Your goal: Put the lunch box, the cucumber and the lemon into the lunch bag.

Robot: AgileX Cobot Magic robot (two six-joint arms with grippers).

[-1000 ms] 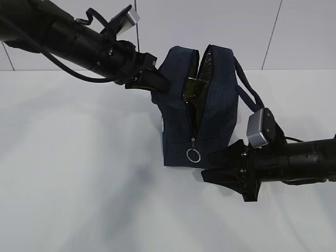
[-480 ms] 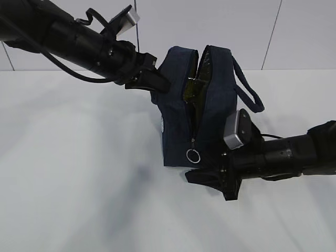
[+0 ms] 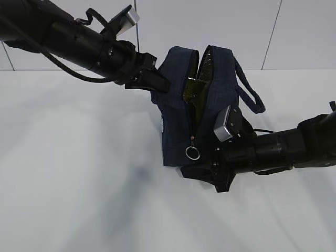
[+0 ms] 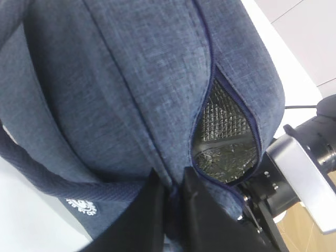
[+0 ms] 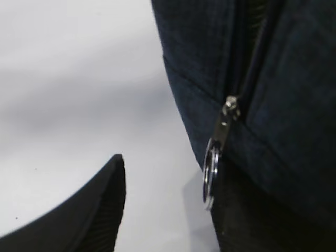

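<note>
left jaws [image 3: 157, 83] on one lunch bag [image 3: 215, 131]

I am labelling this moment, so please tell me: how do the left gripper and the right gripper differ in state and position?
The left gripper is shut, pinching fabric on the upper side of the lunch bag; the right gripper is open and holds nothing. The left one is high; the right one sits low on the table, near the zipper ring pull. Both are black.

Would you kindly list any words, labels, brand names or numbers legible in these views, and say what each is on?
No readable text in any view.
Lunch bag: a small white round logo on its side, too small and blurred to read; whether it holds letters cannot be told.
</note>
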